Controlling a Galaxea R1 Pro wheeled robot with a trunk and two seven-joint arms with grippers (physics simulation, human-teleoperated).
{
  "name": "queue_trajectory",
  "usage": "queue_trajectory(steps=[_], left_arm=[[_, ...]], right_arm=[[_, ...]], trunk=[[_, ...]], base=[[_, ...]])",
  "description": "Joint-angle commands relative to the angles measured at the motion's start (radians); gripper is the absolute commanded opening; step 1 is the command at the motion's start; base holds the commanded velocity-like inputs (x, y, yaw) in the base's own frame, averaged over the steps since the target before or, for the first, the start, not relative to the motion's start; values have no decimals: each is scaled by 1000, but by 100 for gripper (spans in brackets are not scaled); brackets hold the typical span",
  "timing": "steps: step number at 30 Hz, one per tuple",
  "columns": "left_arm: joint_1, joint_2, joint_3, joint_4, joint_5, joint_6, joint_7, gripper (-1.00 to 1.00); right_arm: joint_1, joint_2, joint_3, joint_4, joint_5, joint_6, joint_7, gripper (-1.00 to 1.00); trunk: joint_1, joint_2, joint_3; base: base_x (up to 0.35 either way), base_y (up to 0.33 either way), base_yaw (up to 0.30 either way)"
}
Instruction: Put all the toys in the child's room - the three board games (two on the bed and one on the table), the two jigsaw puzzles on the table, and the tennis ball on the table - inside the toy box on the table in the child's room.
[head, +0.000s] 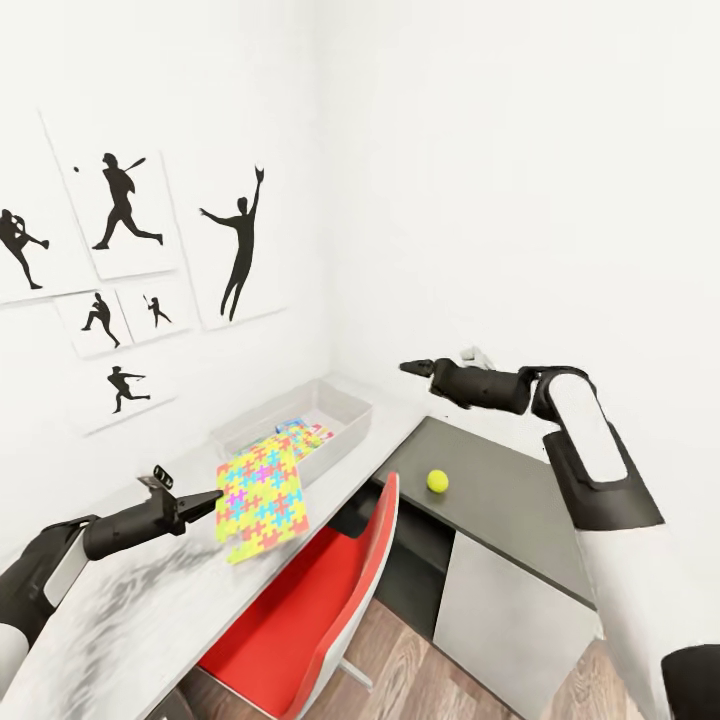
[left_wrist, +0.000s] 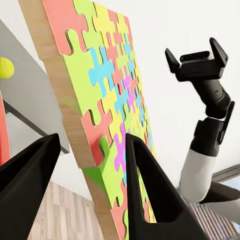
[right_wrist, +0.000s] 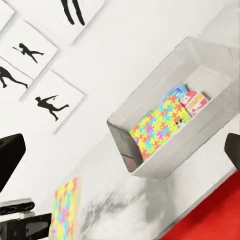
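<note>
My left gripper (head: 213, 500) is shut on the edge of a bright jigsaw puzzle (head: 262, 493), holding it tilted in the air above the white table (head: 140, 610), just short of the toy box (head: 337, 447). The left wrist view has the puzzle (left_wrist: 107, 90) between the two black fingers (left_wrist: 150, 195). In the right wrist view the grey toy box (right_wrist: 165, 165) holds another jigsaw puzzle (right_wrist: 157, 127) and colourful board games (right_wrist: 194, 100). The tennis ball (head: 437, 481) lies on the dark desk (head: 510, 500). My right gripper (head: 407, 368) hangs open above that desk, empty.
A red chair (head: 320, 600) stands pushed in at the corner between the white table and the dark desk. Black sports-silhouette pictures (head: 120, 200) hang on the wall behind the table. The wood floor (head: 420, 680) shows below the desk's white cabinet front (head: 500, 620).
</note>
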Motion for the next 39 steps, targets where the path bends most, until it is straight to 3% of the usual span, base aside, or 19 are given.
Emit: queue_trajectory(steps=[1,2,5,14,22,32,39], left_arm=[[-1,1,0,0,2,11,-3,-100],[-1,1,1,0,2,11,-3,-100],[-1,1,1,0,2,12,-4,-100],[-1,1,1,0,2,12,-4,-100],[-1,1,1,0,2,14,-4,-100],[-1,1,2,0,2,15,-4,-100],[-1,1,1,0,2,15,-4,-100]], right_arm=[[-34,10,2,57,-19,1,-41,100],[-68,24,2,150,-28,4,-67,100],[-90,36,9,233,-28,8,-89,100],[-84,39,8,198,-22,3,-100,100],[-83,40,12,196,-22,3,-142,100],[-80,41,13,194,-23,1,-146,100],[-80,47,15,194,-22,1,-147,100]], trunk=[[0,-2,-2],[0,-2,-2],[0,-2,-2],[0,-2,-1],[0,-2,2],[0,-2,2],[0,-2,2]], base=[[0,0,0],[0,0,0],[0,0,0],[0,-28,18],[0,-204,211],[45,-175,28],[125,-141,246]])
